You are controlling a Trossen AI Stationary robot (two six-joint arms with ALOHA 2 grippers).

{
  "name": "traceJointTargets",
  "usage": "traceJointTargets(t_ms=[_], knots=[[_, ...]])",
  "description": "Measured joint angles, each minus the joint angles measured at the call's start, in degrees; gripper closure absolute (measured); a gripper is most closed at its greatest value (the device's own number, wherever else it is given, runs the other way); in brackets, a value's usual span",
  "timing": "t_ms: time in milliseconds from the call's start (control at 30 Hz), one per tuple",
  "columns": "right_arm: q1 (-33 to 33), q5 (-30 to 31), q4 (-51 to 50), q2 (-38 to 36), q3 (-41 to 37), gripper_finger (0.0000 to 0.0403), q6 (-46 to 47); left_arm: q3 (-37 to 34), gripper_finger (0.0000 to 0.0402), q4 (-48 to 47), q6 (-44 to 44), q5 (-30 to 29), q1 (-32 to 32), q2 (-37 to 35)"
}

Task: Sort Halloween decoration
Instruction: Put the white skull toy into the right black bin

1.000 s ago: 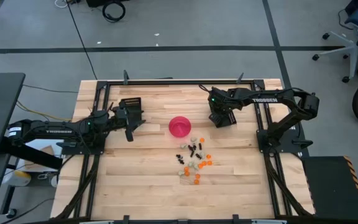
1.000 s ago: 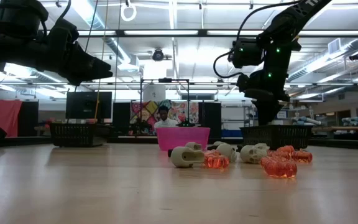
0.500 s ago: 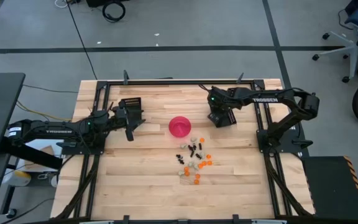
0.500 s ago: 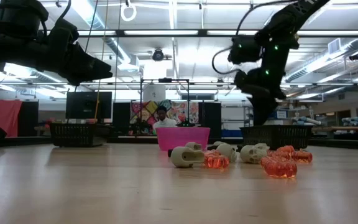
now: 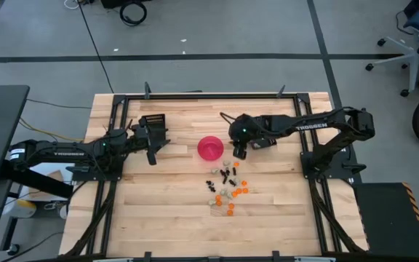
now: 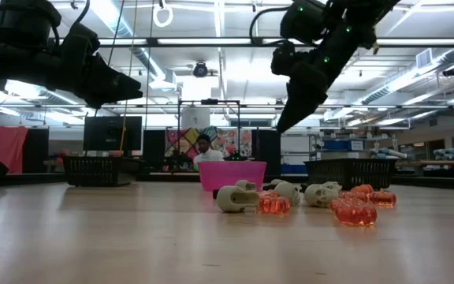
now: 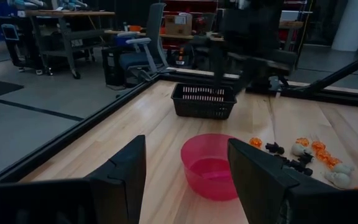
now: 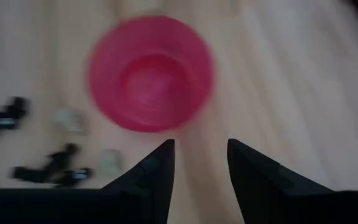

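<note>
Your Halloween decoration (image 5: 227,185) lies scattered loose on the table (image 5: 173,218), just beside the pink bowl (image 5: 210,148) on the side toward the right arm and the table's near edge. Orange, black and whitish-grey pieces are mixed; from the low view the pale and orange ones sit in front of the bowl.

Pink bowl: upright, near the table's middle. Nothing lies in it.

Right tool (image 5: 237,151): close beside the bowl, above the edge of the scatter nearest it. Fingers (image 8: 157,168) stand apart with a narrow gap, nothing between them. The right arm reaches in long from its base, forearm stretched toward the bowl, wrist tipped down at the table.

Left tool (image 5: 152,155): well apart from the bowl on the other side, raised off the table, fingers (image 7: 126,171) wide and empty, aimed at the bowl. Left arm lies low, extended.

Black basket (image 5: 153,120): beside the left tool, farther from the bowl. A second black basket (image 7: 203,101) stands beyond the bowl, by the right arm.
</note>
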Motion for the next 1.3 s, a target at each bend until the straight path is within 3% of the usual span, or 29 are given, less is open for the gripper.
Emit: traceJointTargets(t_ms=[133, 567, 833, 1300], knots=[[2.00, -2.63, 3.69, 0.02, -3.43, 0.0240, -0.33, 0.00, 0.0207, 0.00, 0.00, 0.01, -0.01, 0.00], [7.51, -2.66, 18.94, 0.11, -14.09, 0.0176, 1.11, 0.00, 0.0207, 0.02, 0.02, 0.06, 0.00, -0.01], [8.72, -2.25, 32.71, 0.25, -21.07, 0.0172, 1.18, 0.00, 0.0207, 0.39, 0.20, 0.06, 0.00, 0.01], [8.65, -0.71, 46.45, 13.87, -21.64, 0.0174, 1.18, 0.00, 0.0207, 1.67, 0.22, 0.10, 0.00, -0.01]])
